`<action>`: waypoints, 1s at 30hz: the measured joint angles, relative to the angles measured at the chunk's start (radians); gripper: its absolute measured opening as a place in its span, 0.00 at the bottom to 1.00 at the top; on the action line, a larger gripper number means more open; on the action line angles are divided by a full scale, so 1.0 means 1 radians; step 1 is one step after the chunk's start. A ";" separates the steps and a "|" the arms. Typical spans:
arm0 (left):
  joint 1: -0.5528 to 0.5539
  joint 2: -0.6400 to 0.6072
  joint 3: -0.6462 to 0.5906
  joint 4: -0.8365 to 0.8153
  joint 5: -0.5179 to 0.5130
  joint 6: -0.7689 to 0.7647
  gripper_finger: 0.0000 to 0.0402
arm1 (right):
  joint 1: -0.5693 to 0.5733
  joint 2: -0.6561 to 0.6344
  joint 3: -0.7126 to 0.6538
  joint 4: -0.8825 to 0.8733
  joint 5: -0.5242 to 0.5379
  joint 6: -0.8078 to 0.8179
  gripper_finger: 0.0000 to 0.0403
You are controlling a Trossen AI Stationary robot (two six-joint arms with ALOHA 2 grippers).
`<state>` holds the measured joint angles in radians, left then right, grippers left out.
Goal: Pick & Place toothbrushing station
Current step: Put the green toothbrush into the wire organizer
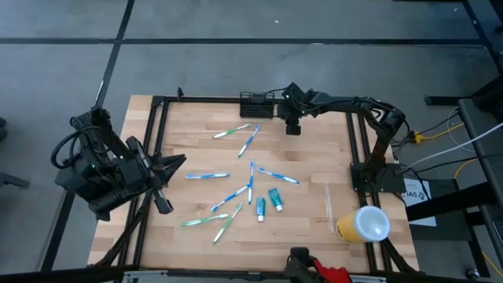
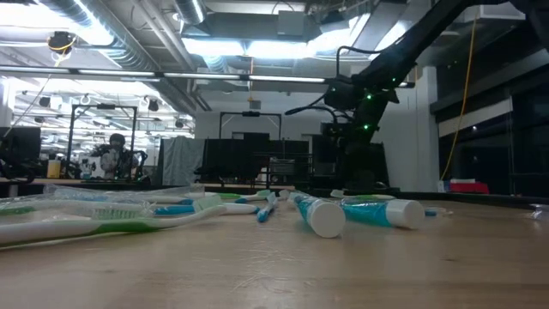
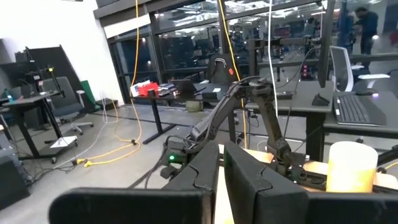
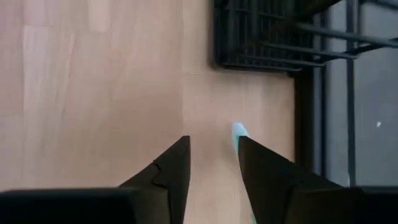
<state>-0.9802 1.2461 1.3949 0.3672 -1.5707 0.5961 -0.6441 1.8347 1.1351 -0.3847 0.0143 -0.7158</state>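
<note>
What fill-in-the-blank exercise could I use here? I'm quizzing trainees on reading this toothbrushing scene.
1. The right pincer hovers beside the black mesh ____ at the table's far edge.
2. The yellow cup with a white lid lies near the table's ____ edge.
3. The two toothpaste tubes have ____ caps.
4. The left pincer waits at the table's ____ edge.

Missing words: holder; right; white; left

My high camera looks straight down on the whole table point(image 1: 196, 134), while the low one sits at tabletop level, close behind the toothpaste tubes point(image 2: 360, 213), facing the room. Both share those tubes; each wrist camera looks past its own fingers.
</note>
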 joint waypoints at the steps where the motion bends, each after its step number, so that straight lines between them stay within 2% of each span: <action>1: 0.000 0.000 0.000 0.000 0.000 -0.002 0.05 | -0.002 0.006 0.000 0.004 -0.003 -0.003 0.33; 16: 0.005 -0.001 0.000 0.037 0.000 -0.011 0.05 | -0.063 0.044 0.000 0.069 -0.024 -0.012 0.32; 30: 0.035 -0.001 0.000 0.058 0.000 -0.007 0.05 | -0.061 0.105 0.000 0.101 -0.048 -0.026 0.32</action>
<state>-0.9447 1.2449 1.3949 0.4255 -1.5711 0.5888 -0.7055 1.9396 1.1351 -0.2836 -0.0341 -0.7419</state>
